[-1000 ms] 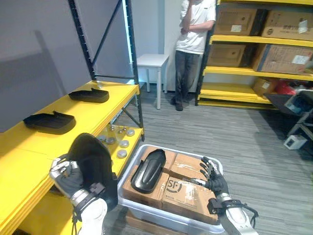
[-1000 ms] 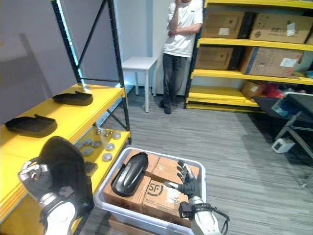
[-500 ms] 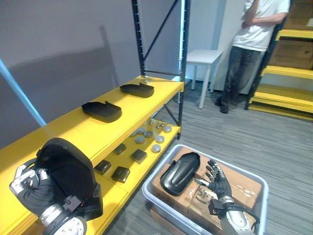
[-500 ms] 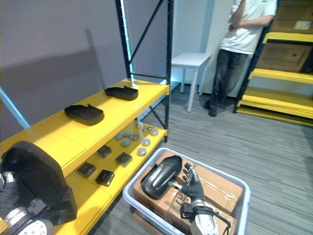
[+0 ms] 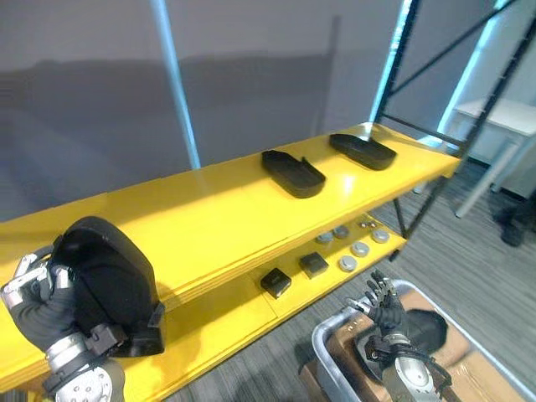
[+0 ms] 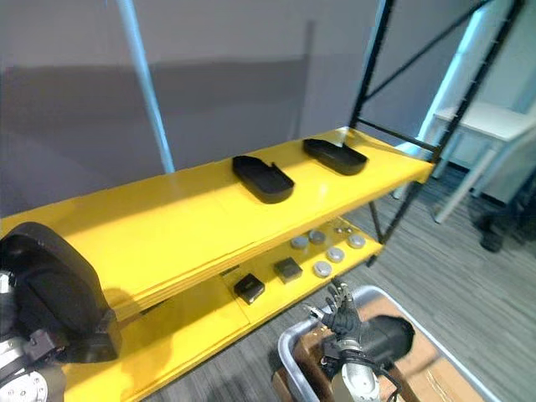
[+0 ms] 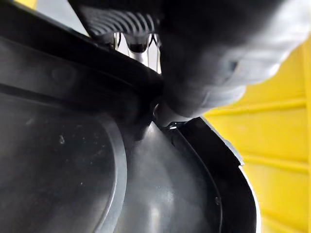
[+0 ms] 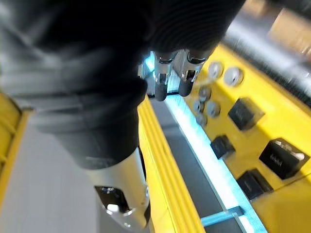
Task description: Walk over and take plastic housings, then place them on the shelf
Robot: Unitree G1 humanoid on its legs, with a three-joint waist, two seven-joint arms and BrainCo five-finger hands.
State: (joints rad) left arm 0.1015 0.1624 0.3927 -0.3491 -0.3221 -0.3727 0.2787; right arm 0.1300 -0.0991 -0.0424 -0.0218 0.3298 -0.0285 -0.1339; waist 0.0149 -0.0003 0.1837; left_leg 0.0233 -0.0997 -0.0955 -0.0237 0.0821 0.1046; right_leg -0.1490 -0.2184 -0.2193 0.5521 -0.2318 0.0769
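left hand (image 5: 33, 300): low at the robot's left, fingers curled round the rim of the black housing, gripping it
black housing (image 5: 109, 280): domed and glossy, upright in that grip at the front edge of the top shelf; whether it touches the shelf I cannot tell
right hand (image 5: 383, 303): low to the right, fingers straight and spread apart, holding nothing, above the grey bin
grey bin (image 5: 325, 345): on the floor beside the rack, cardboard boxes (image 5: 473, 377) inside
second housing (image 5: 429, 328): dark, lying on the boxes, just beyond the right hand
top shelf (image 5: 209, 213): yellow, carrying a near shell (image 5: 292, 172) and a far shell (image 5: 363, 151), both black and shallow, well apart from the gripped one
lower shelf (image 5: 226, 318): yellow, with small black blocks (image 5: 275, 282) and round silver discs (image 5: 350, 263)
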